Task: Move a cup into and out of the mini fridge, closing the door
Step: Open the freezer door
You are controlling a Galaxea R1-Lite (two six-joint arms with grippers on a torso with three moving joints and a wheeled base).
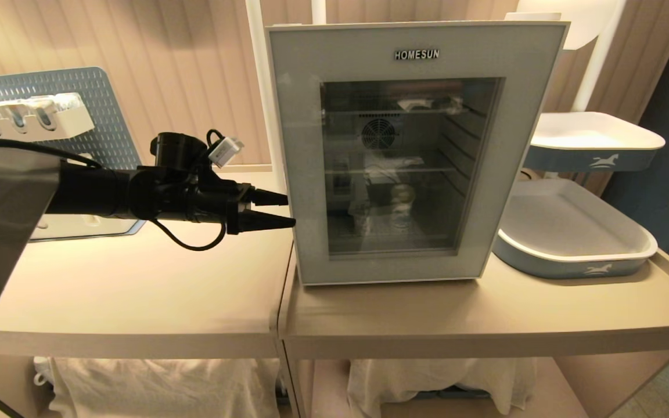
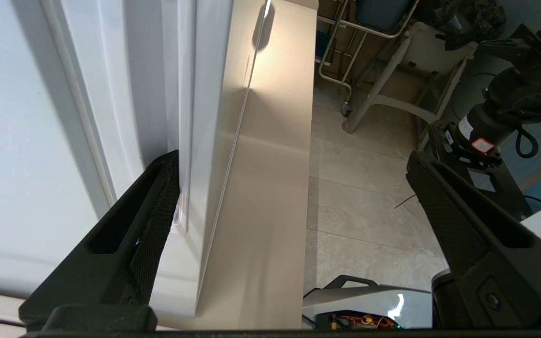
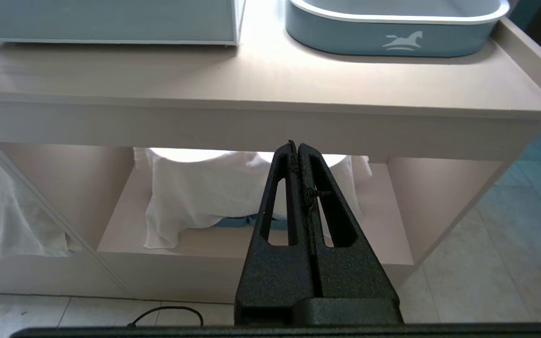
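Left gripper (image 1: 283, 209) spread wide, straddling door (image 1: 410, 151) edge, door closed

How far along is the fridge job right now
The door looks shut, and a cup shows dimly through its glass. In hand: the open left tool straddles the door's left edge. Left: opening it and moving the cup. The right tool hangs shut, low before the table.

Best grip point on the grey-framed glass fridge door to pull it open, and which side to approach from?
Judging by the pose: take the grey-framed glass door by its left vertical edge, from the robot's left. The open left gripper is level with that edge; the left wrist view shows one finger at the seam behind the door, the other finger out front.
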